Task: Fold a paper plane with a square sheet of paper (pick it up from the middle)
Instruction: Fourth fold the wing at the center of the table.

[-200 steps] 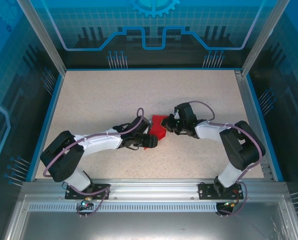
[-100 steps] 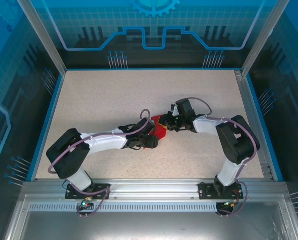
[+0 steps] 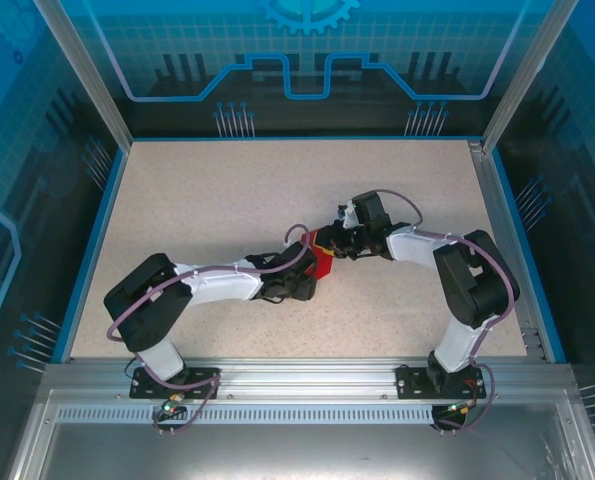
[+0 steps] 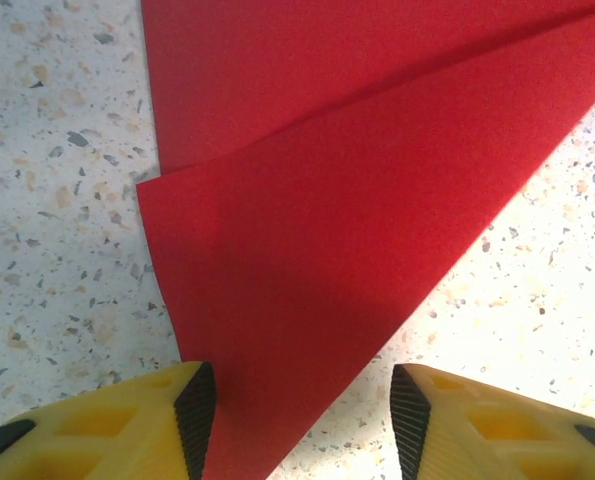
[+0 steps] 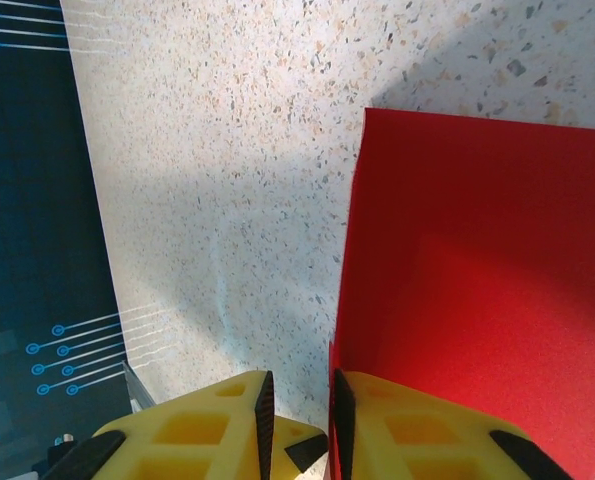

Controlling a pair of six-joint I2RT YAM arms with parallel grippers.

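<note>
Now the folded red paper narrows toward the left fingers.

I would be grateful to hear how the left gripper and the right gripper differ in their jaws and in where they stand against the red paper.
The left gripper has its jaws wide apart; the right gripper leaves only a narrow slit. The red paper has its pointed corner between the left jaws, whereas its straight edge runs beside the right gripper's slit. Both are yellow with black inner faces.
</note>
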